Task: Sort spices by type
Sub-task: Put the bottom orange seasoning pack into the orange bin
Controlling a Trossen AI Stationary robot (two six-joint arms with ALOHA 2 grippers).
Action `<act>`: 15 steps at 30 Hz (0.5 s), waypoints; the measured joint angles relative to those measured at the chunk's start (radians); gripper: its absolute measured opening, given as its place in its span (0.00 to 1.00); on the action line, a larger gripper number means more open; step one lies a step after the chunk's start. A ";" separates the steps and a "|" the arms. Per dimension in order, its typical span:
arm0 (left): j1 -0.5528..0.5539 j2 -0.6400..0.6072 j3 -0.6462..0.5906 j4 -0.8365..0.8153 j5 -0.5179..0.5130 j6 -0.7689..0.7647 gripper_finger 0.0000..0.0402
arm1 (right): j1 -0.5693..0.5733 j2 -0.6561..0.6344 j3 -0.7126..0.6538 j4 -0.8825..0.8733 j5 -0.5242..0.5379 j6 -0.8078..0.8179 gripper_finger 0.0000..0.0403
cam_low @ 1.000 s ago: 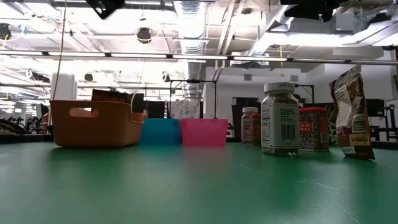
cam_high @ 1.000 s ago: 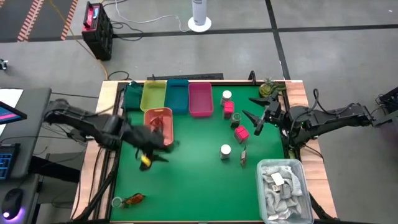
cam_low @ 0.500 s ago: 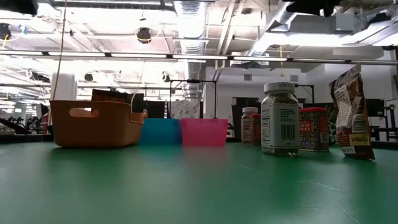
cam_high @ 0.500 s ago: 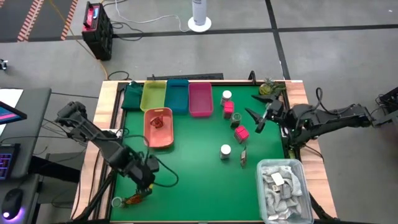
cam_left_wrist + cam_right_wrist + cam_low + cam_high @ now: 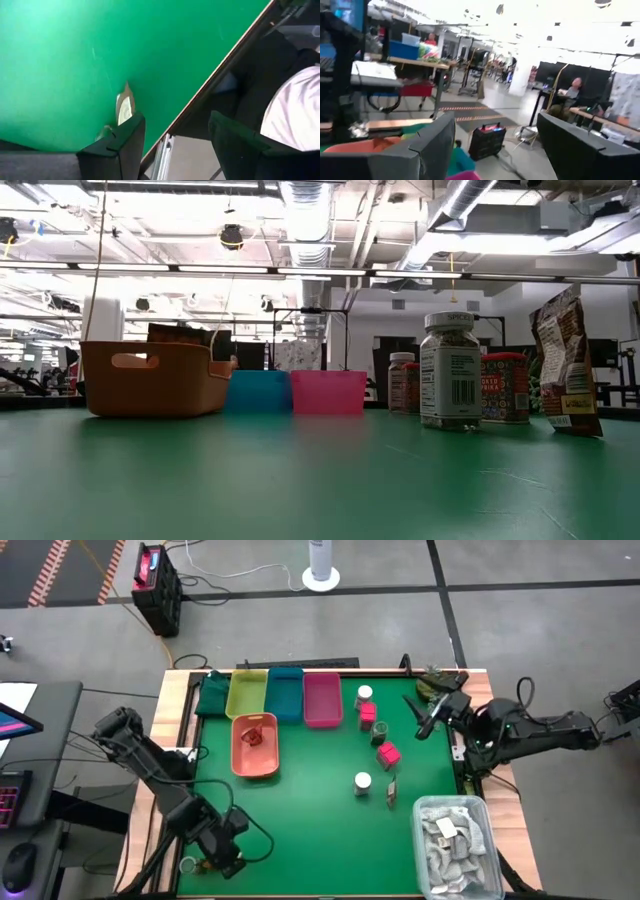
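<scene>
Overhead, table-level, two wrist views

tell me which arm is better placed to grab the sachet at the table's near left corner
Left. The left hand hovers open right over the sachet at that corner, while the right hand is raised at the far right, beside the jars.

Green table (image 5: 300,830). Yellow tray (image 5: 247,692), teal tray (image 5: 286,693) and pink tray (image 5: 321,699) side by side along the far edge. Orange tray (image 5: 255,752) just in front of the yellow. Grey bin of pale rags (image 5: 454,835) at the near right corner.
</scene>
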 joint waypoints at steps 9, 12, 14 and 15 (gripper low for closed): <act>-0.073 -0.001 -0.039 0.001 -0.032 -0.115 0.52 | -0.019 0.001 0.000 0.063 -0.004 -0.037 0.76; -0.091 0.000 -0.050 -0.018 -0.036 -0.139 0.52 | -0.019 0.019 0.000 0.087 -0.011 -0.050 0.76; -0.098 -0.001 -0.055 -0.016 -0.036 -0.144 0.52 | -0.019 0.029 0.000 0.102 -0.013 -0.063 0.76; -0.100 -0.001 -0.060 -0.015 -0.036 -0.144 0.52 | -0.020 0.035 0.000 0.104 -0.013 -0.067 0.76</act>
